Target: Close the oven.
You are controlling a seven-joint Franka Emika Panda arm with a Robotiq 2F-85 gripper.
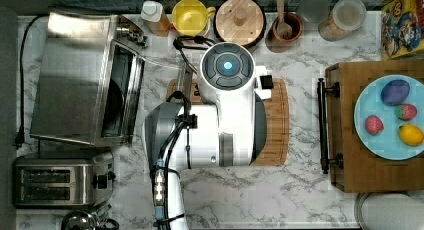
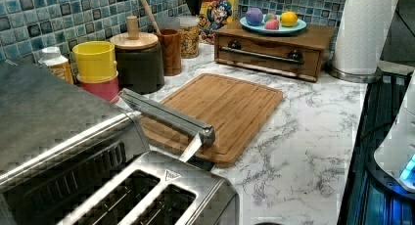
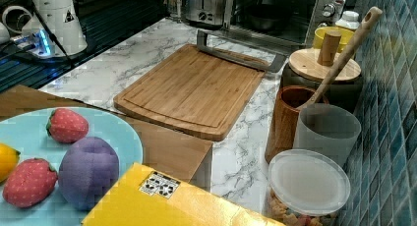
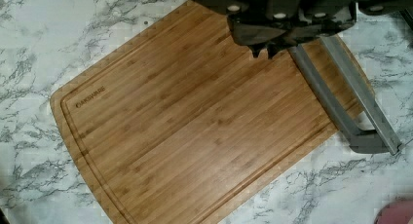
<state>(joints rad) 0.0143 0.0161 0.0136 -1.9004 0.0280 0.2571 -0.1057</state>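
Note:
The stainless-steel oven [image 1: 75, 75] stands at the top view's left with its glass door dropped open and flat. The door's long bar handle [image 2: 166, 115] hangs over the edge of the wooden cutting board [image 4: 185, 126]. In the right view the open oven [image 3: 285, 10] shows a dark cavity behind the handle [image 3: 236, 54]. My gripper [image 4: 263, 51] hovers above the board, its fingertips together with nothing between them, just beside the handle [image 4: 341, 97] and not touching it. My white arm [image 1: 225, 115] reaches over the board.
A two-slot toaster [image 1: 60, 180] sits next to the oven. Jars, a yellow cup [image 1: 190, 15] and a utensil holder [image 1: 287, 27] line the tiled wall. A wooden drawer box [image 1: 350, 165] with a plate of fruit stands at the top view's right.

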